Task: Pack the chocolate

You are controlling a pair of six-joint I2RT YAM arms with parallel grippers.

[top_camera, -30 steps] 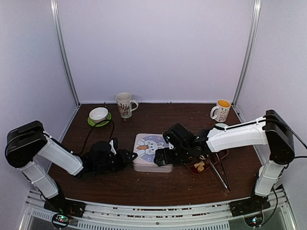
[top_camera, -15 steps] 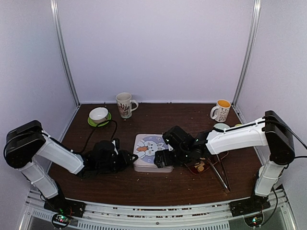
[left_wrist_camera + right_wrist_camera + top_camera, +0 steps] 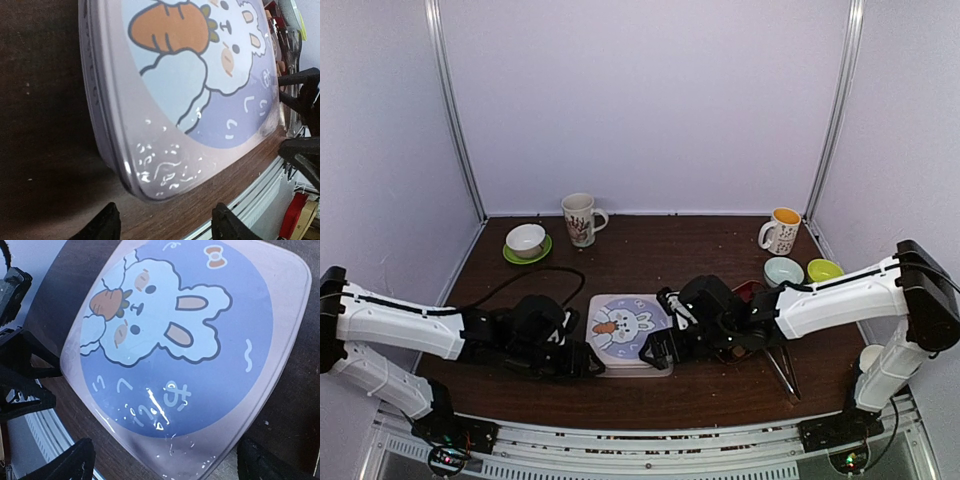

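Two grippers, both with jaws apart, neither clamped on anything. Left gripper (image 3: 167, 226) is low on the table (image 3: 660, 255), lower left of centre in the top view. Its fingertips (image 3: 107, 222) are spread along the bottom edge of the left wrist view, and one corner of the tin (image 3: 626, 326) sits just ahead of the gap. Can't tell if a tip touches the tin wall. Right gripper (image 3: 169, 464) is at the tin's opposite side, just right of centre in the top view, jaws very wide. Its tips sit at the bottom-left and bottom-right corners of the right wrist view with a tin corner between them, and there is visible clearance only on the left side. The tin is flat on the table at lower centre between the two grippers, lid on, with a rabbit-and-carrot print facing up. Chocolate (image 3: 281, 65) shows only as small brown/tan bits past the tin's far edge, upper right of the left wrist view, too small to tell shapes. In the top view that spot is right of the tin and mostly behind the right arm. Tongs (image 3: 782, 366) lie on the table at lower right, near the right arm. Along the back are a white bowl on a green saucer (image 3: 526, 241) and a patterned mug (image 3: 581, 219) at upper left, and a mug with an orange inside (image 3: 782, 231) at upper right. A pale blue bowl (image 3: 783, 271) and a yellow-green bowl (image 3: 823, 269) sit just below that mug.
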